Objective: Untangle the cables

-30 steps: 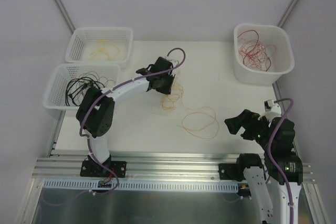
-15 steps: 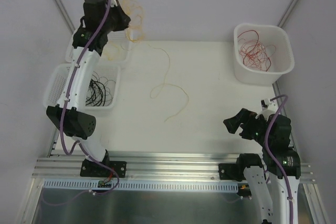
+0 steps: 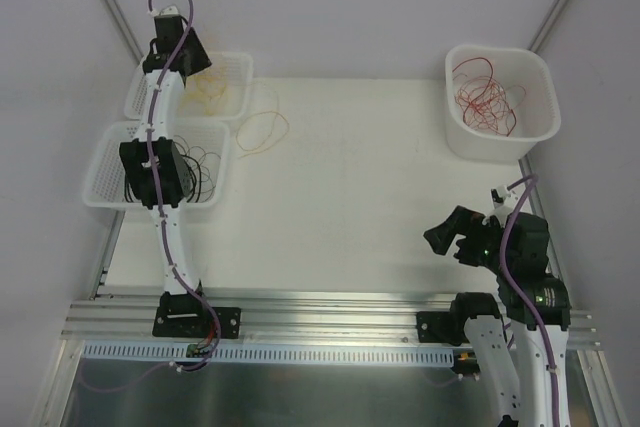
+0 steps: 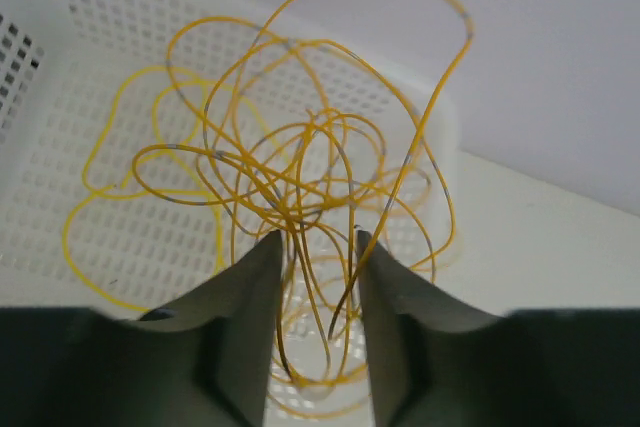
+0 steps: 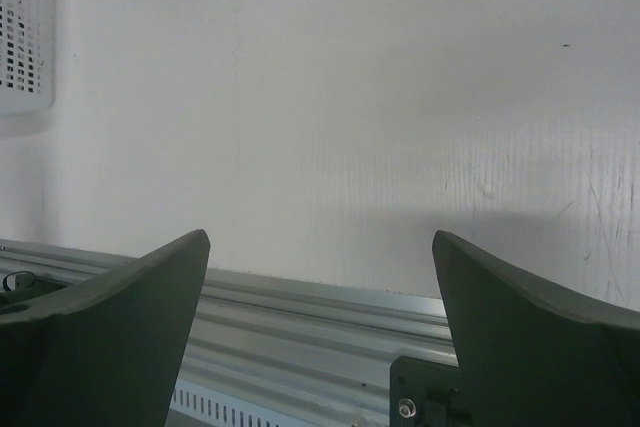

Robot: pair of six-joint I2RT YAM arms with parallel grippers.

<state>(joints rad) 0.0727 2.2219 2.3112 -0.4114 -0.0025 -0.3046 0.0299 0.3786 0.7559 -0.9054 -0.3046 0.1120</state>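
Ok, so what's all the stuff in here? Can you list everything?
far basket: one, white mesh, far left of the table
near basket: one, white mesh, just in front of the far basket
tub: one, white, far right
yellow cables: one tangle, in the far basket, with a loop spilling onto the table
black cables: one tangle, in the near basket
red cables: one tangle, in the tub
table: one, white
rail: one, silver, near edge
arms: two, white and black, purple hoses
left gripper: dark, over the far basket, yellow cables between its parted fingers
right gripper: dark, wide open, empty
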